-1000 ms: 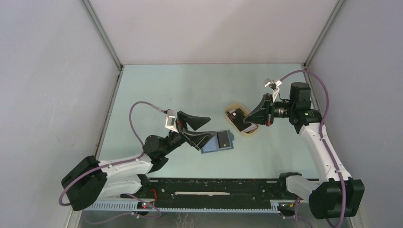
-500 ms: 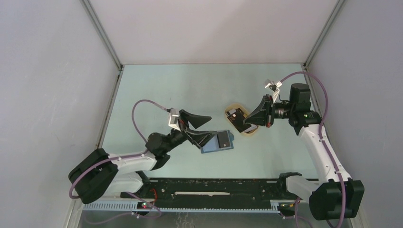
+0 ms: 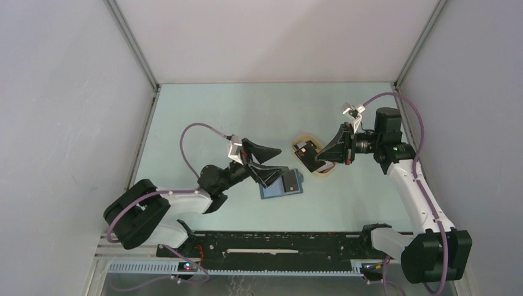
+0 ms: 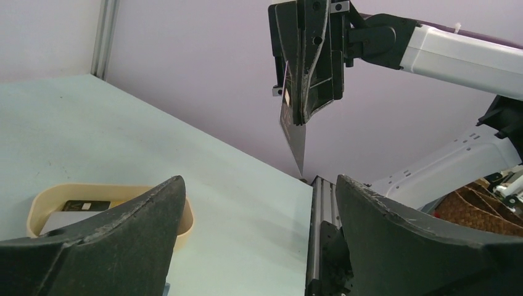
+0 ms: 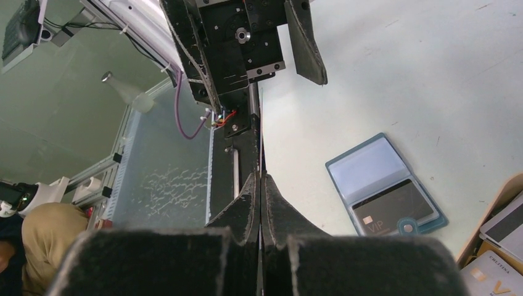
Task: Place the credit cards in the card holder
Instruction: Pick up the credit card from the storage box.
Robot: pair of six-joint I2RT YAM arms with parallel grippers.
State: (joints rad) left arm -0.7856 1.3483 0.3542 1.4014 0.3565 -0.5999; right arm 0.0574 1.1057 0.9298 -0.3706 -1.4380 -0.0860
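Note:
The teal-blue card holder (image 3: pixel 277 190) lies open on the table, a black card (image 5: pixel 391 206) tucked in one of its pockets (image 5: pixel 373 165). My left gripper (image 3: pixel 266 164) hovers over the holder's left part, jaws wide open with nothing between them; it also shows as (image 4: pixel 259 182). My right gripper (image 3: pixel 323 159) hangs above the beige tray (image 3: pixel 325 174), shut on a dark credit card (image 4: pixel 295 132) that hangs edge-on from its fingers (image 4: pixel 308 74). In the right wrist view that card (image 5: pixel 261 123) is a thin line between the closed pads (image 5: pixel 247 206).
More cards lie in the beige tray (image 4: pixel 34 206): a dark one (image 3: pixel 303 147) and lighter ones (image 5: pixel 504 223). A black rail (image 3: pixel 277 243) runs along the near table edge. Grey walls enclose the table on three sides.
The left arm has reached forward and right, bringing its open gripper closer over the card holder. The right gripper with its card has barely shifted.

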